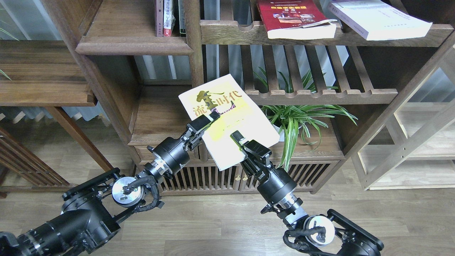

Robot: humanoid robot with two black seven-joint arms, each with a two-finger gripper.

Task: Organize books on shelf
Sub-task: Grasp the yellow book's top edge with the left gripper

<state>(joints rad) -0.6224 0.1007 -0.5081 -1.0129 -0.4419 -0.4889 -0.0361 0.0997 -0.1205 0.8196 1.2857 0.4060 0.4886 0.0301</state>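
1. Setting: we face a dark wooden shelving unit on a plank floor. It has slatted racks, a potted spider plant (295, 122) in a lower bay, and a solid board shelf (133, 45) at upper left carrying thin upright books (164, 17).
2. Task item: the yellow-green book (229, 119) is in the air in front of the unit, cover towards us, clear of every shelf. Its long axis runs diagonally, from upper left down to lower right.
3. Other books: the red book (296, 19) and the white book (378, 19) lie flat on the top slatted rack, well apart from the board shelf.
4. Key relation: the board shelf lies up and to the left of the held book, so the left arm is the nearer one.
5. Left gripper (209, 119): it grips the book's left long edge, with one finger lying over the cover.
6. Right gripper (239, 139): it grips the book's lower edge, with a finger on the cover.
7. Arm pose: both arms rise from the bottom edge and converge on the book, wrists angled upward.
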